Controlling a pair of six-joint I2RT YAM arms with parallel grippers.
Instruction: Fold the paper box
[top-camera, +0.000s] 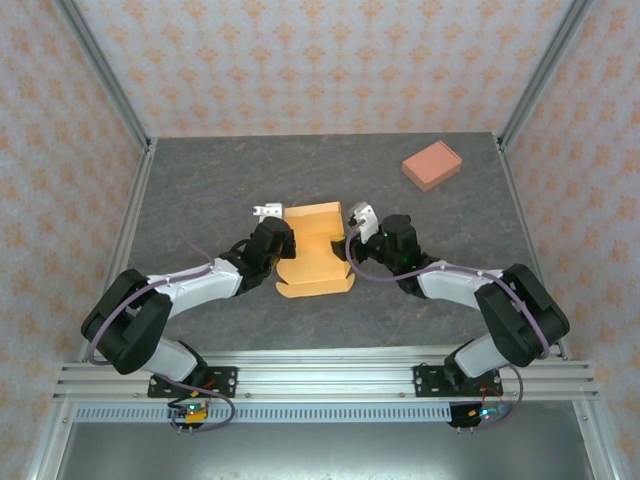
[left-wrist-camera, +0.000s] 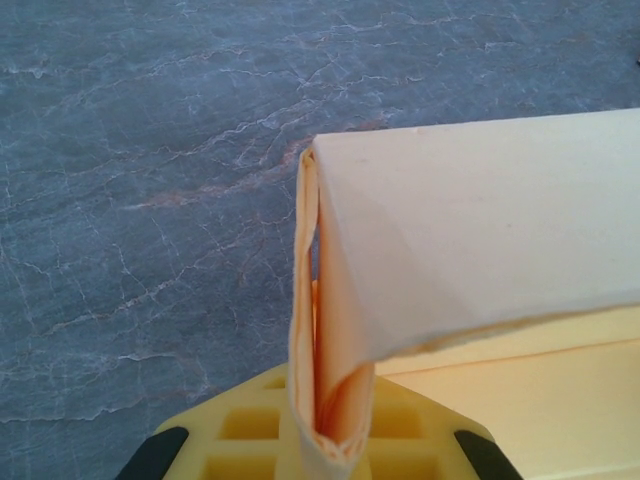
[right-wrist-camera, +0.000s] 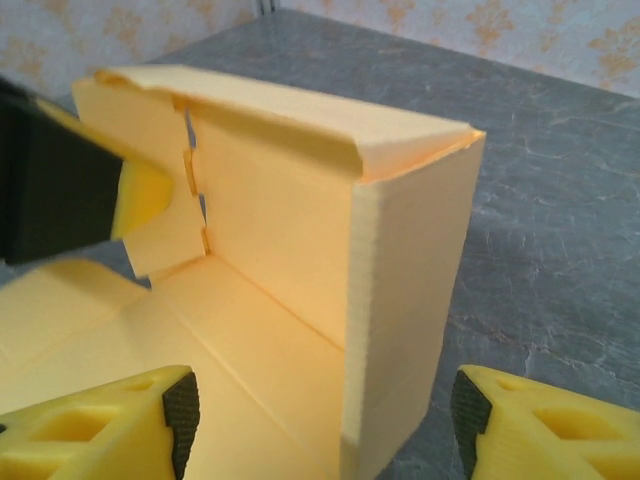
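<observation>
Paper box (top-camera: 315, 252): light, thin card, prob. crease-prone; hold wall rims. Left gripper (left-wrist-camera: 320, 440) clamps left wall; right gripper (right-wrist-camera: 325, 420) open astride right wall.

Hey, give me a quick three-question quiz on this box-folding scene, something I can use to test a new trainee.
1. True or false: the left gripper is shut on a folded wall of the paper box.
2. Pick one. The right gripper is: A) open, with a corner of the box ahead of it between its fingers; B) shut on the box's floor; C) shut on a block.
3. Fill in the blank: the pink block lies on the table at its far ____ side, apart from the box.

Key: 1 true. 2 A. 3 right.
</observation>
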